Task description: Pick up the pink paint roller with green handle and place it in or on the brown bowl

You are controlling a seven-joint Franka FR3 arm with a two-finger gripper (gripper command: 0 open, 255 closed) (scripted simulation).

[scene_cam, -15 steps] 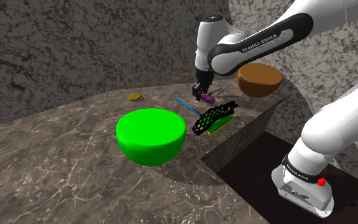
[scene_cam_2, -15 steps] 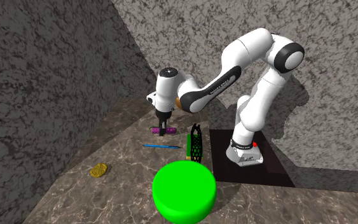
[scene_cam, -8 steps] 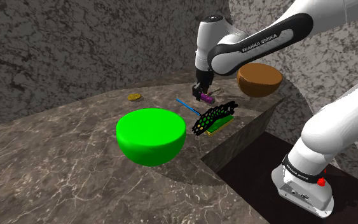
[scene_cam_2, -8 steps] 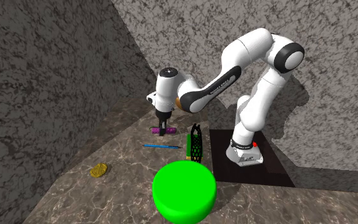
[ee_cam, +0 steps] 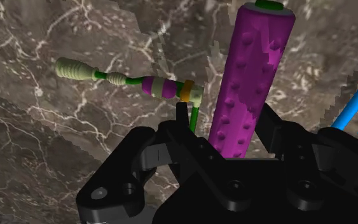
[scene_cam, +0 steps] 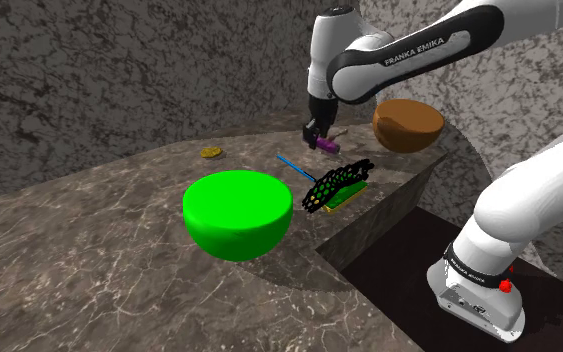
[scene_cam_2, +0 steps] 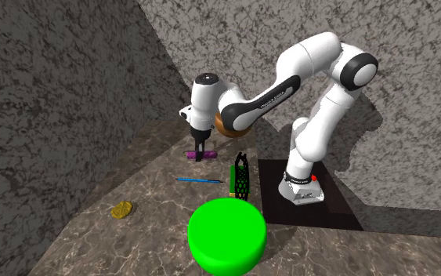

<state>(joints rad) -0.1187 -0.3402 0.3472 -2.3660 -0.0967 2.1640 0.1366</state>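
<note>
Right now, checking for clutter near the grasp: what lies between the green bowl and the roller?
In the second exterior view, a thin blue stick lies on the counter between green bowl and roller.

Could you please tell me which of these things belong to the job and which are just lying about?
Job: gripper, clasping the purple paint roller; brown bowl.
Lying about: green bowl, blue stick, black mesh item, small yellow object.
</note>
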